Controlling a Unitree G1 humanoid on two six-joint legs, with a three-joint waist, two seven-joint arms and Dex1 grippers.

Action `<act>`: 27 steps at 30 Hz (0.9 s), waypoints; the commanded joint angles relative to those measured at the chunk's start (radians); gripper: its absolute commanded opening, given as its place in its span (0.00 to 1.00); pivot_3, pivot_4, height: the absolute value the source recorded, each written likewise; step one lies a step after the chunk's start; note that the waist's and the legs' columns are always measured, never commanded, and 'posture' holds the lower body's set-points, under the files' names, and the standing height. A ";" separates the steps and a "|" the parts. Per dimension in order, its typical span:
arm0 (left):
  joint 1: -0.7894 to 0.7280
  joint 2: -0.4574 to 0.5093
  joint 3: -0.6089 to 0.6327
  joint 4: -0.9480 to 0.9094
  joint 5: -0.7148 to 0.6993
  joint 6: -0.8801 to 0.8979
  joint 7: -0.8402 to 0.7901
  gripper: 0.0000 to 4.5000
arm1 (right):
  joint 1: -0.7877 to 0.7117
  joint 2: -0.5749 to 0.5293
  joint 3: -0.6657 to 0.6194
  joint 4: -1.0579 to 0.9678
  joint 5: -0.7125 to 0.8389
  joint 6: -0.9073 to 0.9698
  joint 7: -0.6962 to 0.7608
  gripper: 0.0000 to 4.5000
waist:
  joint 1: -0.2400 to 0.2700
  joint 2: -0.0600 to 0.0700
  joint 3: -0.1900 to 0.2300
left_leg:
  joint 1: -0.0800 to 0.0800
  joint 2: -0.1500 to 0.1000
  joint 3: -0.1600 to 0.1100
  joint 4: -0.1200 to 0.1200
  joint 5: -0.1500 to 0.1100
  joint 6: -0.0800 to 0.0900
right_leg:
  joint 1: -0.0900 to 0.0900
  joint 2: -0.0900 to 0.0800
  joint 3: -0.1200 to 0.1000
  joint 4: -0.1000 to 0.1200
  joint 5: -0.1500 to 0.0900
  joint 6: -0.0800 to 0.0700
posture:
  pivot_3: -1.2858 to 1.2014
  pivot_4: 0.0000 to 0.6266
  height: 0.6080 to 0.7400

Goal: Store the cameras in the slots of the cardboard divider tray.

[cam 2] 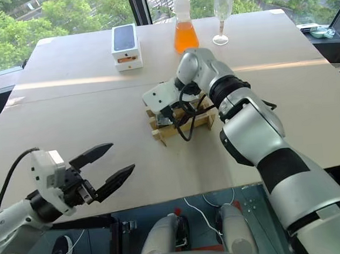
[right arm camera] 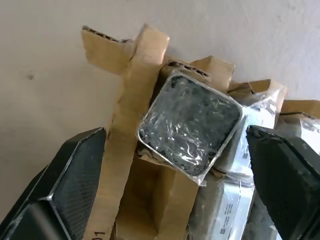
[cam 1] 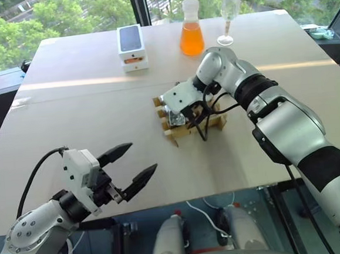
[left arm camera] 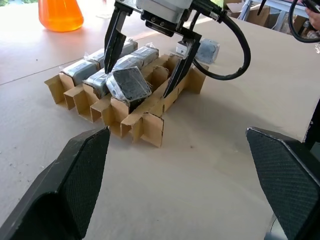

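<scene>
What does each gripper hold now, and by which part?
Nothing. The right gripper has open fingers on both sides of a dark-faced wrapped camera in the tan cardboard divider tray, without touching. The left gripper is open, empty.

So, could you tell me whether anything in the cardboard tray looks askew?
Yes: one dark-faced, plastic-wrapped camera sits tilted, propped on the strips of the tan cardboard divider tray at its near end rather than down in a slot. The open right gripper straddles it.
</scene>
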 commanded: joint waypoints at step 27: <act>-0.067 0.015 -0.041 0.028 0.030 -0.018 -0.052 1.00 | 0.085 -0.069 -0.211 -0.040 0.218 0.359 0.066 0.25 | 0.000 0.000 0.000 | 0.000 0.000 0.000 0.000 0.000 -0.001 | 0.000 0.000 0.000 0.001 0.000 0.000 | 0.52 0.24 1.00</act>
